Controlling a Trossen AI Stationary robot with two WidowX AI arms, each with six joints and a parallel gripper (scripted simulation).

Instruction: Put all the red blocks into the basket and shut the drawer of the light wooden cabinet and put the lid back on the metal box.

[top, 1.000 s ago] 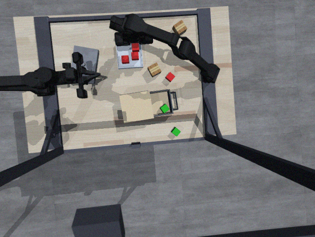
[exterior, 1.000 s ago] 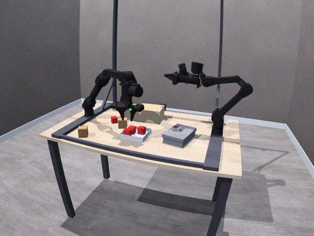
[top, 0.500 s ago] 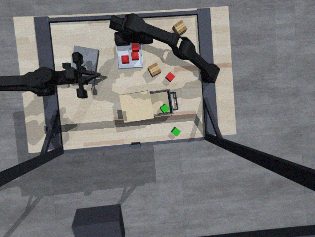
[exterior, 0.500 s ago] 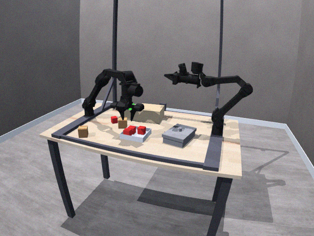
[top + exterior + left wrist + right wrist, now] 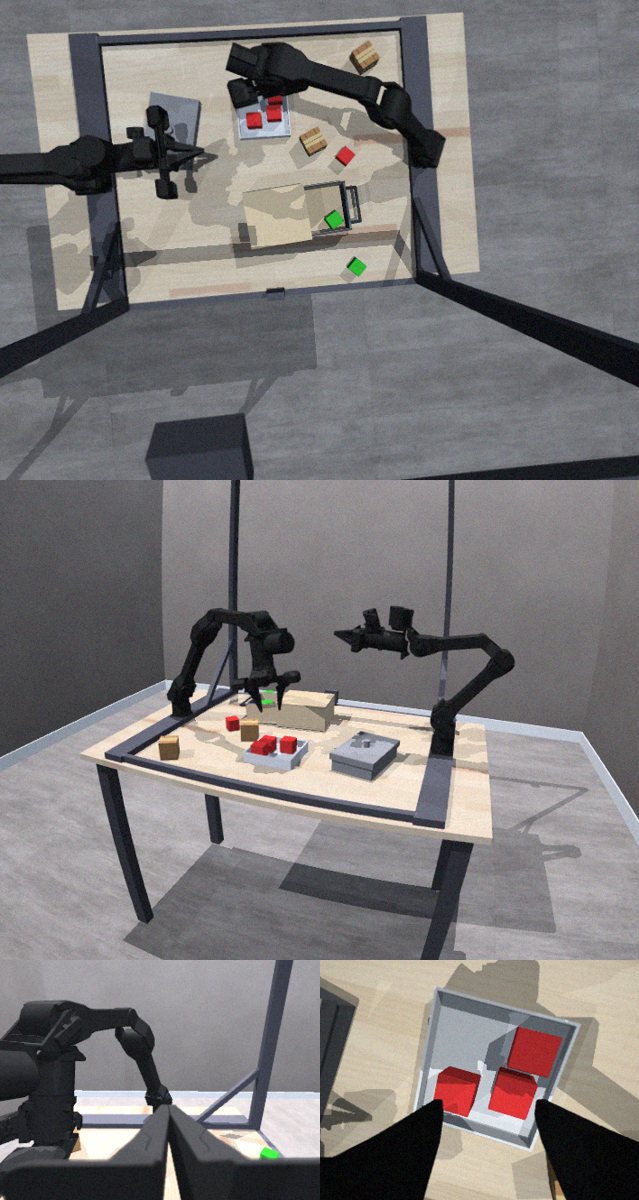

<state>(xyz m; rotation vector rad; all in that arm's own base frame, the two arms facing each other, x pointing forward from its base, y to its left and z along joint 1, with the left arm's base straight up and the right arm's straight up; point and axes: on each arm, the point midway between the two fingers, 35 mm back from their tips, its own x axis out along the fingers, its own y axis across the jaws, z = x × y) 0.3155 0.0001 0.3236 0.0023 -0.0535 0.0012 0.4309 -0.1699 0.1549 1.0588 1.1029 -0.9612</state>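
Note:
Three red blocks (image 5: 535, 1054) (image 5: 513, 1096) (image 5: 456, 1095) lie inside the pale grey basket (image 5: 455, 1034) (image 5: 264, 137) (image 5: 268, 760). Another red block (image 5: 345, 155) (image 5: 232, 723) is on the table, near a wood-patterned block. The light wooden cabinet (image 5: 276, 216) (image 5: 307, 715) has its drawer (image 5: 347, 203) pulled out, with a green block (image 5: 333, 219) inside. The metal box (image 5: 351, 768) has its grey lid (image 5: 183, 110) (image 5: 351, 751) on, looking level. My right gripper (image 5: 488, 1107) (image 5: 270, 710) is open and empty above the basket. My left gripper (image 5: 201, 151) (image 5: 335, 632) (image 5: 167, 1112) is shut, raised near the metal box.
One wood-patterned block (image 5: 312, 141) (image 5: 249, 730) stands between the basket and the loose red block. Another wood-patterned block (image 5: 365, 56) (image 5: 169, 747) is near the frame corner. A second green block (image 5: 356, 266) (image 5: 269, 1154) lies beyond the drawer. The right arm partly covers the basket in the top view.

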